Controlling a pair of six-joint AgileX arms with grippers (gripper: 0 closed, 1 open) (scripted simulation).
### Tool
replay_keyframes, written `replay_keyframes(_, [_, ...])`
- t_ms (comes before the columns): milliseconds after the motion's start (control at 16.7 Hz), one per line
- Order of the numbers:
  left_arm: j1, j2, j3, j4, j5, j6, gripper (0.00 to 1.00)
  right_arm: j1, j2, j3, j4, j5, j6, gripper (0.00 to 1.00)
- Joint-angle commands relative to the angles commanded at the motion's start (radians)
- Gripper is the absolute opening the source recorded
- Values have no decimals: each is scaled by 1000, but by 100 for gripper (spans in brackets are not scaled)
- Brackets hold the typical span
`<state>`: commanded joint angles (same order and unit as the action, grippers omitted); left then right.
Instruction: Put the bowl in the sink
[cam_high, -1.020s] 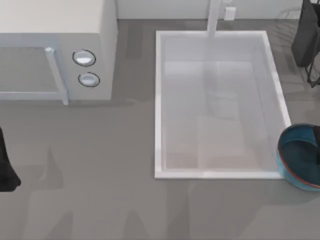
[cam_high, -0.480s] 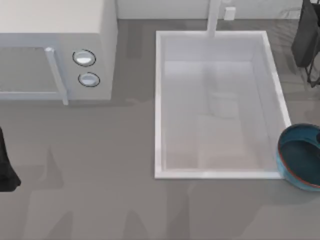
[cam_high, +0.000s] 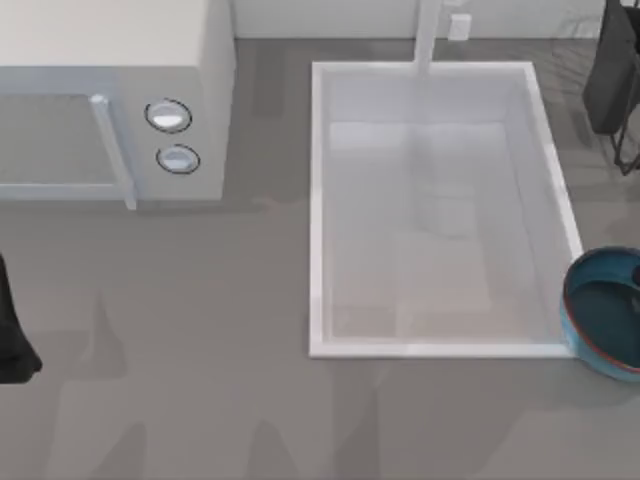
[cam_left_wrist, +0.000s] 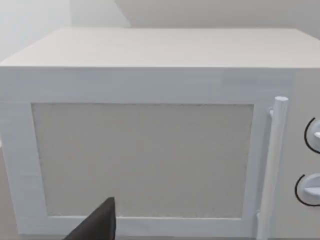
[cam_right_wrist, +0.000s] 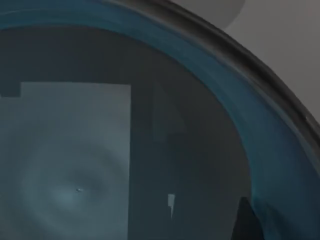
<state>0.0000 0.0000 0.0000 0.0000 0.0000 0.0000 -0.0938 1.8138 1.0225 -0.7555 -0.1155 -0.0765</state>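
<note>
item: bowl (cam_high: 603, 312), lower right of the frame, on the worktop (cam_high: 200, 380) just beside the sink (cam_high: 318, 210) rim's near corner. my right hand: over the bowl's inside; whether apart or together, i cannot tell. risk: bowl catching the raised rim, tipping.

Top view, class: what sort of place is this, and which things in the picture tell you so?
Most likely a kitchen counter, rendered in simulation. A white sink with a faucet is set into the grey worktop, a white microwave with two round knobs stands to its left, and a teal bowl sits at the sink's near right corner.
</note>
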Motion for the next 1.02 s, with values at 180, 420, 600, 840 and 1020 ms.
replay_keyframes(180, [0,0,0,0,0,0,100,0,0,0,0,0,0,0])
replay_keyframes(420, [0,0,0,0,0,0,100,-1,-3,0,0,-1,1,0])
replay_keyframes(600, [0,0,0,0,0,0,100,-4,-10,37,-39,-2,3,0])
replay_keyframes(840, [0,0,0,0,0,0,100,-6,-47,190,-239,-3,-1,0])
replay_keyframes(1020, [0,0,0,0,0,0,100,-6,-89,324,-445,-2,-4,0])
